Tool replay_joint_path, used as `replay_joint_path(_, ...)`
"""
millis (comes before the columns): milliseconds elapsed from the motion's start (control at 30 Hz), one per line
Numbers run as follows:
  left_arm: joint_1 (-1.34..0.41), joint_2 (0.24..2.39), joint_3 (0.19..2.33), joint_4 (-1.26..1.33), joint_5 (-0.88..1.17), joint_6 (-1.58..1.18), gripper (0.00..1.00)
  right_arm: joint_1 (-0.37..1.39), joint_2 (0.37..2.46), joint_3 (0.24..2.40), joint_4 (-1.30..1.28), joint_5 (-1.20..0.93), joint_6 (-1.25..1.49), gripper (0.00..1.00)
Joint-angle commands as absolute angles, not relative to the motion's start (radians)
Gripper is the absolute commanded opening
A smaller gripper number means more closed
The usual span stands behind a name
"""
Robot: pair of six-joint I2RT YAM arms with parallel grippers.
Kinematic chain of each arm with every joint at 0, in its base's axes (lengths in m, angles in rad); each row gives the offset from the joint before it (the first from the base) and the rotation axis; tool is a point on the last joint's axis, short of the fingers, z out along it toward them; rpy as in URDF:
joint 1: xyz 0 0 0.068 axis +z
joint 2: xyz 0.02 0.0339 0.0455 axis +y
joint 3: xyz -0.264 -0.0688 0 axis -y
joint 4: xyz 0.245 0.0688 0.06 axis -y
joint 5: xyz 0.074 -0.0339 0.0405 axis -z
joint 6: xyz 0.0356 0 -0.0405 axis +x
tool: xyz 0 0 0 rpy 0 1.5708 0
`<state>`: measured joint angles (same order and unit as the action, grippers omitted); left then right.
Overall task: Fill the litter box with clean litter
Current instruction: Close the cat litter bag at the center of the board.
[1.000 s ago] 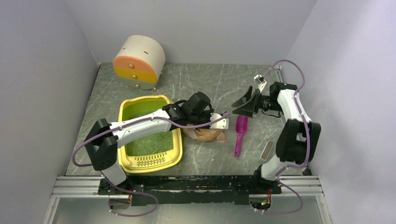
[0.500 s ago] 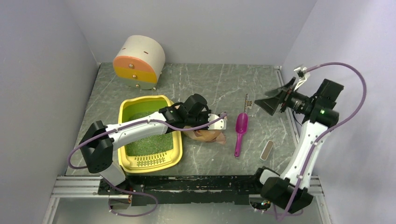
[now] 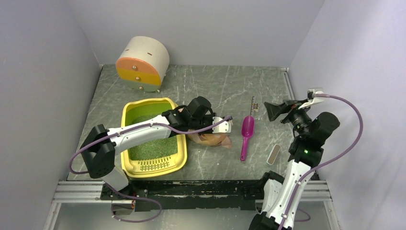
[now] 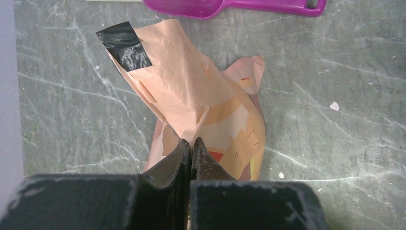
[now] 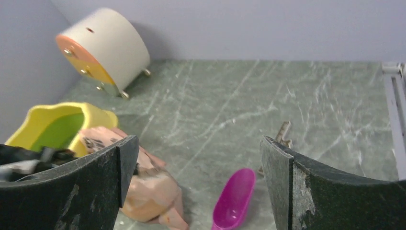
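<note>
Litter box (image 3: 153, 166) sits on counter (image 3: 215, 84), left-centre, long axis running near-to-far, slotted grille at the near short end. Clean litter (image 3: 154, 146) = green granules covering the box floor; far part of the fill hidden under the left arm, which crosses over the box diagonally.

Pink-beige bag (image 3: 211, 139) lies crumpled on the counter just beside the box's right long side, black tape patch on one corner, cartoon print partly visible. Left tool (image 4: 191, 143) is over the bag, jaws pressed together w/ a fold of the bag's paper running up into the tips, so it has the bag pinched. Rest of the bag slumps on the counter.

Magenta scoop (image 3: 246, 134) right of the bag, not touching it, bowl toward the far side, handle toward the near edge. Small thin metal item (image 3: 253, 105) just beyond the scoop's bowl, too small to ID. Pale oblong piece (image 3: 274, 154) farther right, nearer the front edge.

Right tool (image 5: 196, 141) raised above the counter at the right side, well apart from the box, facing left across the counter, jaws spread wide, nothing between them.

White round-topped cabinet w/ orange, yellow and green drawers at far-left corner, standing on small feet, apart from the box
</note>
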<state>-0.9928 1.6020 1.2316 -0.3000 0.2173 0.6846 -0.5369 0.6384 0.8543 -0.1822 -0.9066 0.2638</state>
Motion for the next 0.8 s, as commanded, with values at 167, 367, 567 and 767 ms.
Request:
replay_joint_path(167, -0.957, 1.576, 1.295, -0.375, 0.313, 0.665, 0.05, -0.493, 0.497, 0.664, -0.354, -1.095, -0.494, 1.0)
replay_joint_path(367, -0.932, 1.585, 1.299, -0.392, 0.371, 0.654, 0.05, -0.447, 0.462, 0.59, -0.462, -1.276, -0.691, 0.86)
replay_joint_path(567, -0.932, 1.605, 1.322, -0.403, 0.398, 0.645, 0.05, -0.395, 0.445, 0.547, -0.345, -1.342, -0.642, 0.72)
replay_joint_path(767, -0.932, 1.604, 1.32, -0.369, 0.432, 0.615, 0.05, -0.274, 0.525, 0.587, -0.405, -1.27, -0.739, 0.77)
